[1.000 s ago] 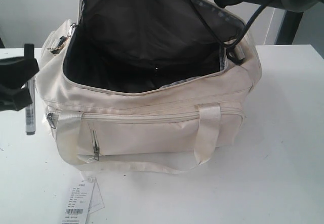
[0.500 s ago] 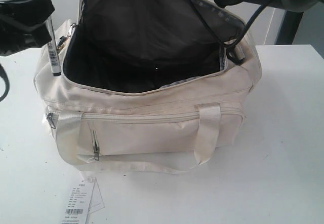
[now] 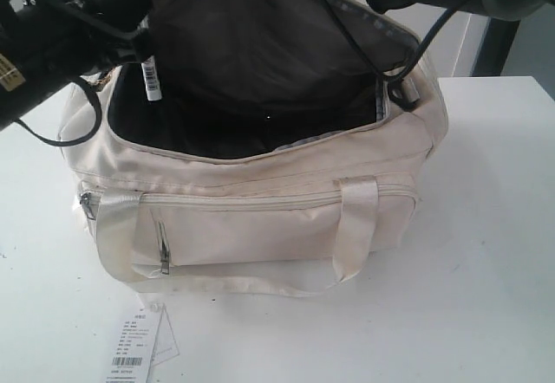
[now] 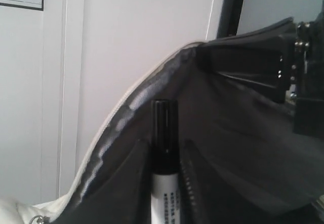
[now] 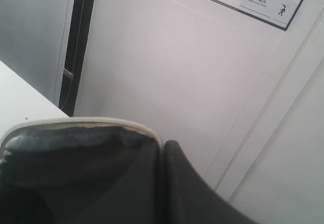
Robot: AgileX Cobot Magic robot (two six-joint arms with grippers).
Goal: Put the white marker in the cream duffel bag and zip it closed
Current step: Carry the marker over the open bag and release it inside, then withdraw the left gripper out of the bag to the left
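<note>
At the left end of the cream duffel bag [image 3: 251, 227], your left gripper [image 3: 139, 49] is clamped on the white marker [image 3: 153, 80]. It holds the marker nearly upright, with the printed lower end hanging just inside the bag's rim, over the dark lining [image 3: 260, 45]. The left wrist view shows the barrel seated squarely between both fingers [image 4: 190, 183], with the lower part of the black cap also between them, so the grip looks sound.

The step in hand is the drop. The marker sits close to the left rim and the metal zipper pull [image 3: 97, 78], and released there it could catch the edge and roll out onto the table [image 3: 494, 227]. Carry it a little further toward the middle of the opening and lower it before you part the fingers. Let it go low so it lies down instead of bouncing.

Further right, the raised flap stands open. Your right gripper [image 5: 159, 173] appears pinched on the flap's cream-trimmed edge, though only one finger shows in the right wrist view. That hold is what gives you the wide mouth, so don't slacken it until the marker is down. A black cable [image 3: 364, 45] from the right arm drapes across the lining to the right rim. Mind that it comes clear of the zipper track before you start closing.
</note>
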